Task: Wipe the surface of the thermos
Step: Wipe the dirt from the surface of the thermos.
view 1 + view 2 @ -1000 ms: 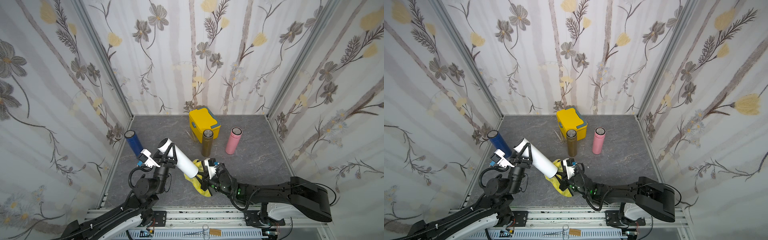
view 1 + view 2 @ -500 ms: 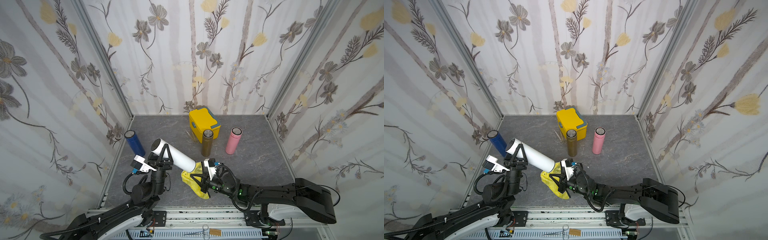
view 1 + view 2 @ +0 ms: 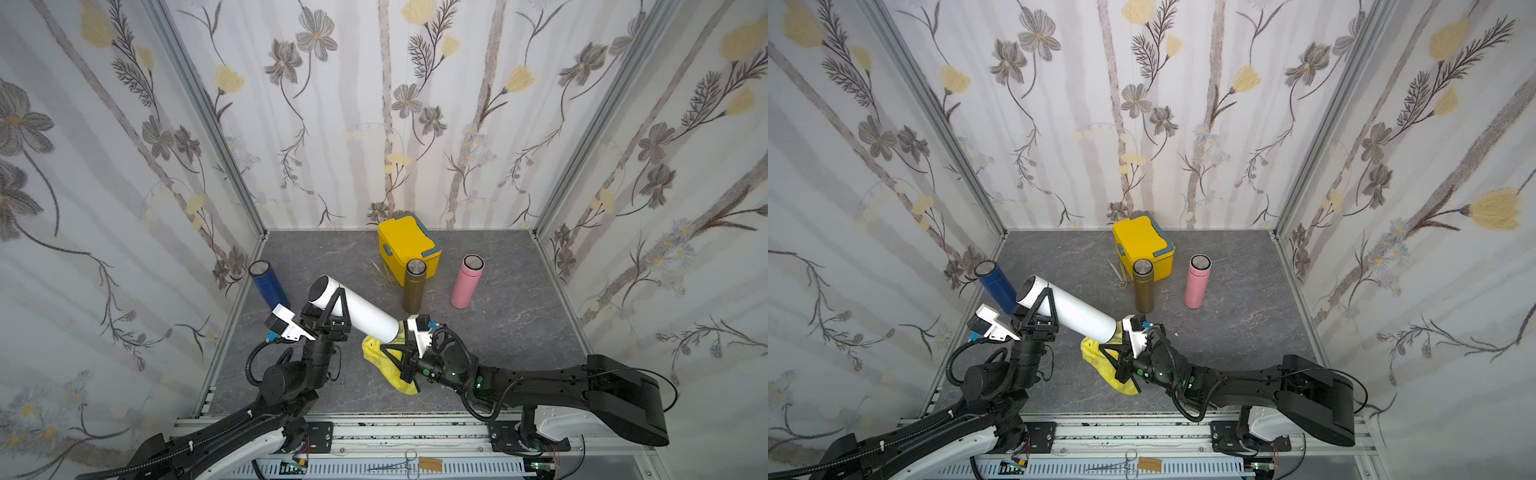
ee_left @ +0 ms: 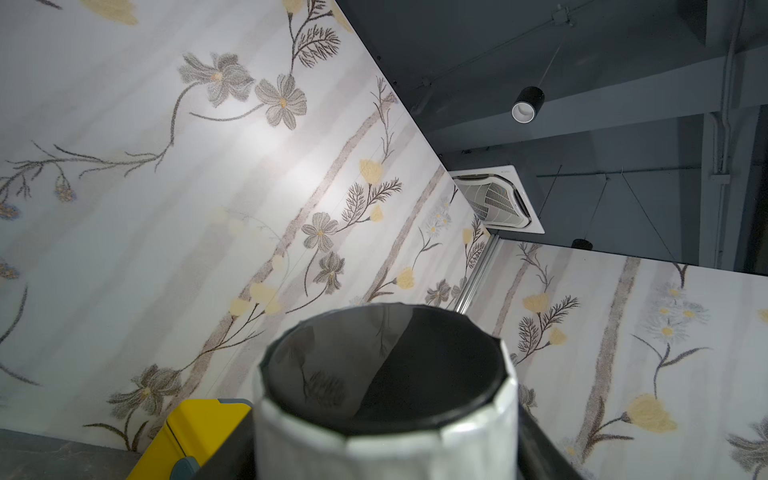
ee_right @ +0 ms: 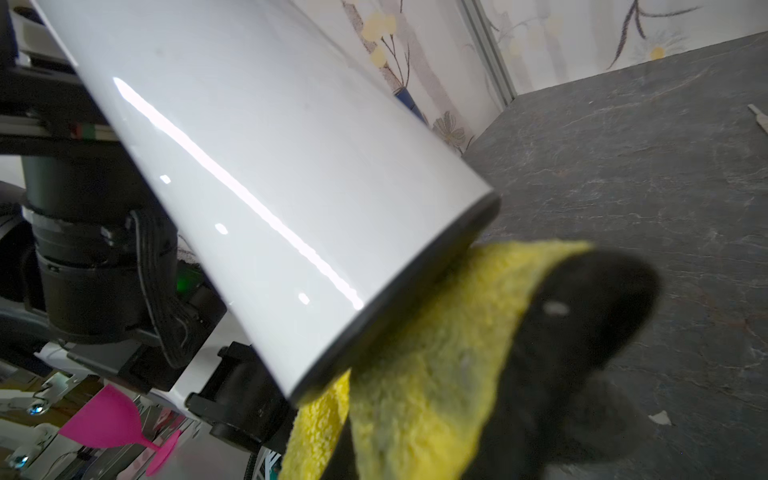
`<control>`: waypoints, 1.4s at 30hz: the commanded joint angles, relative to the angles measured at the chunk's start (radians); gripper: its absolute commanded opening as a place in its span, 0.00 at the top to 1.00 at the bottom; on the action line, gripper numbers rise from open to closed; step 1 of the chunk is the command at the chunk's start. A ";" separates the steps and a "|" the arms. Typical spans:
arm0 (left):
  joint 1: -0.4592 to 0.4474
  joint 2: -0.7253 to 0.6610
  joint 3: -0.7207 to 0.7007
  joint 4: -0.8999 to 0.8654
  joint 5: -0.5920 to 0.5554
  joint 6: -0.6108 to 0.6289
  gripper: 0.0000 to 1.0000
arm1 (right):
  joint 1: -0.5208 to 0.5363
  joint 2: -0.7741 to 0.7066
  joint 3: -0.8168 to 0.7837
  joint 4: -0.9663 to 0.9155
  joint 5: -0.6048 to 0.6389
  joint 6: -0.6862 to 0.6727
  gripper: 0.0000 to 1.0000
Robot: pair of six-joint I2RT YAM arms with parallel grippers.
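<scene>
A white thermos point(image 3: 357, 309) point(image 3: 1077, 311) is held tilted above the floor, its dark lid end up and to the left. My left gripper point(image 3: 332, 309) point(image 3: 1042, 309) is shut on its upper part. The left wrist view shows the lid end point(image 4: 386, 374) between the gripper point(image 4: 386, 453) fingers. My right gripper point(image 3: 405, 353) point(image 3: 1121, 353) is shut on a yellow cloth point(image 3: 384, 363) point(image 3: 1100, 363). The cloth point(image 5: 436, 353) lies against the thermos point(image 5: 266, 166) at its lower base rim. The right gripper point(image 5: 478, 395) is mostly not covered by it.
A blue thermos point(image 3: 268, 284) stands by the left wall. A bronze thermos point(image 3: 413, 291) and a pink one point(image 3: 467, 282) stand behind, next to a yellow box point(image 3: 407, 245). Tweezers point(image 3: 384, 270) lie beside the box. The walls close in on three sides.
My left arm shifted slightly left and nearer, carrying the thermos with it. The cloth in my right gripper slid a little left along the thermos base end.
</scene>
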 commanded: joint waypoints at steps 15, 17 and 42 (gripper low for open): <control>0.000 0.073 0.046 -0.031 0.034 0.032 1.00 | 0.048 -0.003 0.052 0.009 0.055 -0.050 1.00; -0.001 0.077 0.063 -0.068 0.028 0.054 1.00 | 0.047 -0.043 0.029 0.007 0.106 -0.057 1.00; 0.227 0.967 0.293 0.336 -0.119 0.497 1.00 | 0.038 -0.419 0.320 -0.542 0.464 -0.162 1.00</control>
